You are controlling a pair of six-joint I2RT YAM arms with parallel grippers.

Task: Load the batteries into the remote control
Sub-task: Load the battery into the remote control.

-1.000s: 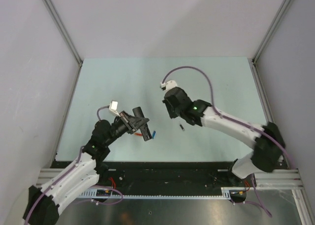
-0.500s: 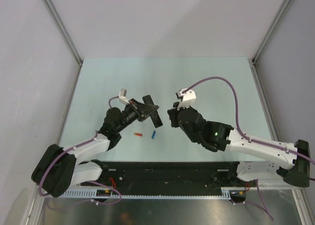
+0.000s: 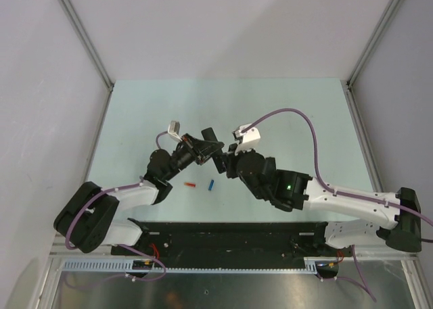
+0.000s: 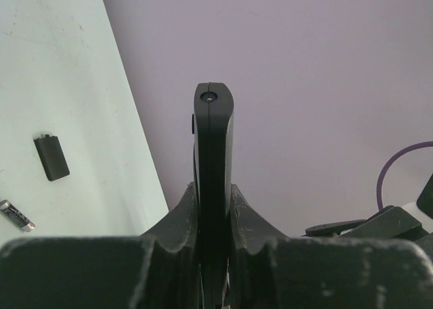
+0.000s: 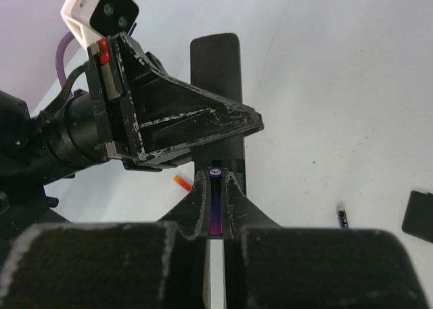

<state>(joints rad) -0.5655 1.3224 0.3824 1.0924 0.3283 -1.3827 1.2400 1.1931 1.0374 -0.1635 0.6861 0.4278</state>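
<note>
My left gripper (image 3: 205, 149) (image 4: 214, 191) is shut on the black remote control (image 3: 209, 138) and holds it off the table, edge-on in the left wrist view (image 4: 214, 140). My right gripper (image 3: 224, 162) (image 5: 214, 182) is shut on a dark blue battery (image 5: 214, 201) with a silvery end, right at the remote's lower part (image 5: 216, 59). A second battery (image 5: 342, 216) lies on the table; it also shows in the left wrist view (image 4: 17, 216).
A small black cover plate (image 4: 51, 157) lies on the table near the loose battery; it also shows in the right wrist view (image 5: 418, 214). A short red-orange piece (image 3: 190, 184) (image 5: 181, 181) lies beside them. The pale green table (image 3: 291, 113) has grey walls on three sides.
The left gripper has lifted the remote up and to the right. The right arm has swung left and up, and its gripper with the battery now meets the remote.
</note>
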